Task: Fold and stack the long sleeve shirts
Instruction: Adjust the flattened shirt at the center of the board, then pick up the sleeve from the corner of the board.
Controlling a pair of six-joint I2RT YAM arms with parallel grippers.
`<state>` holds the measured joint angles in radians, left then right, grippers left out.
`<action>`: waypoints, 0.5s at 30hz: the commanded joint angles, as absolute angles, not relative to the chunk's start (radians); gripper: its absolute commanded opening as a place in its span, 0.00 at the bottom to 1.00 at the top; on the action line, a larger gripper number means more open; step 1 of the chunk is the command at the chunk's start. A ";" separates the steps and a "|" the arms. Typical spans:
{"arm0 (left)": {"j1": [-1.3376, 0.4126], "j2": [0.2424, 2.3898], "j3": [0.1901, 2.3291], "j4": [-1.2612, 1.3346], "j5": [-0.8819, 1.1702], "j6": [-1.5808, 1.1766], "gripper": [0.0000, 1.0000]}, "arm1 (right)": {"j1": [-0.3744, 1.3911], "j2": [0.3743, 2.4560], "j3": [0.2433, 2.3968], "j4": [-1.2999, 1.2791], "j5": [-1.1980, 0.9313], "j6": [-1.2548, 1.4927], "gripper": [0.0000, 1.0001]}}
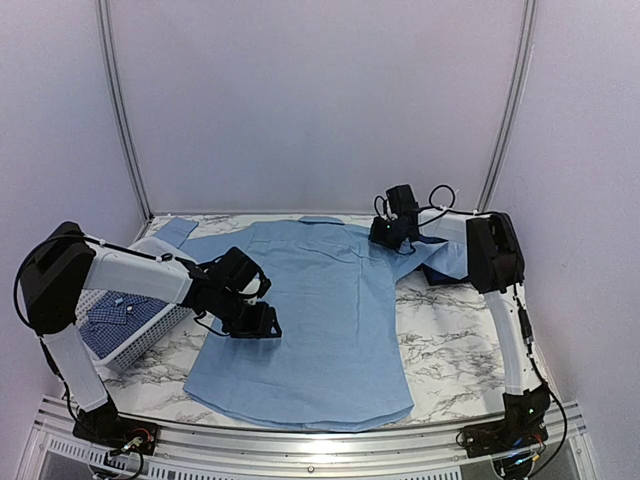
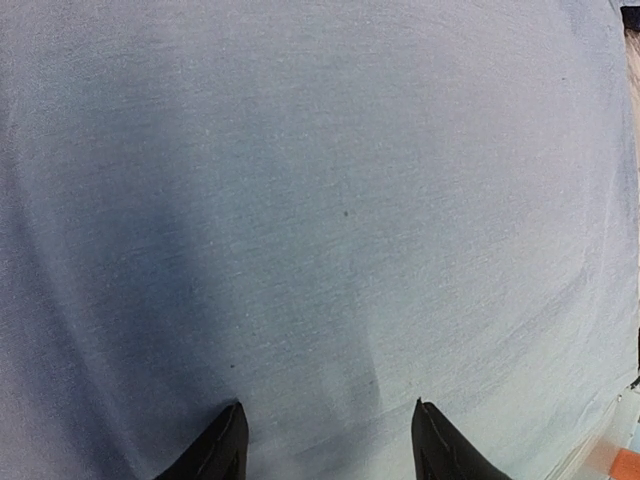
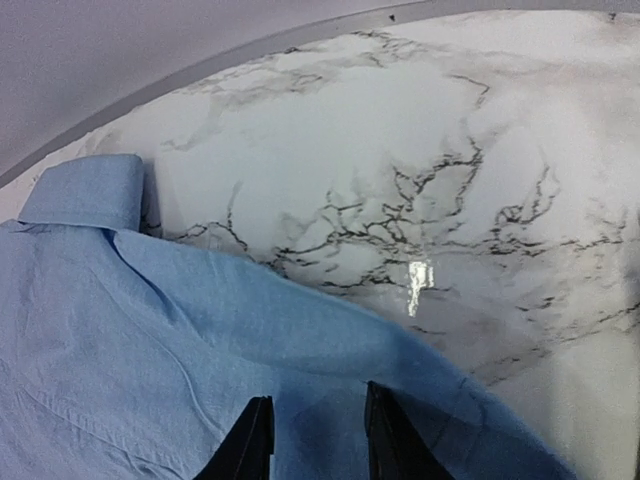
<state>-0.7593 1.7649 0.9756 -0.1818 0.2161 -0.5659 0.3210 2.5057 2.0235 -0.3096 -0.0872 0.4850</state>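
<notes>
Light blue shirt [image 1: 320, 320] lies flat on marble table [image 1: 455, 345]. Fine plain weave, smooth, collar [image 3: 85, 190] at far edge, curved hem near. Left gripper [image 2: 330, 440] over shirt's left side, 2 pointed black fingers apart, nothing between them. Right gripper [image 3: 315, 435] at right shoulder, fingers narrowly apart over a raised fold; can't tell if pinching. Check shirt [image 1: 112, 318] sits in white lattice basket [image 1: 165, 322] at table's left.

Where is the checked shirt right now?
In the top view, the checked shirt lies in the white basket on the left, beside the spread light blue shirt.
</notes>
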 commanded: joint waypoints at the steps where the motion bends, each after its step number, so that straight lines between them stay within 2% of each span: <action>1: -0.762 1.796 0.999 -0.241 0.202 -0.572 0.59 | 0.305 2.373 2.038 -0.371 -0.094 0.437 0.34; 6: -0.764 1.788 1.025 -0.241 0.209 -0.571 0.59 | 0.298 2.213 1.989 -0.433 0.012 0.370 0.42; 15: -0.763 1.762 1.074 -0.241 0.243 -0.568 0.59 | 0.215 1.836 1.588 -0.413 0.208 0.344 0.52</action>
<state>-0.7605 1.7752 1.0393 -0.2104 0.2211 -0.5694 0.2783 1.9377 1.7370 -0.4004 0.1017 0.3626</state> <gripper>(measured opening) 0.592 0.506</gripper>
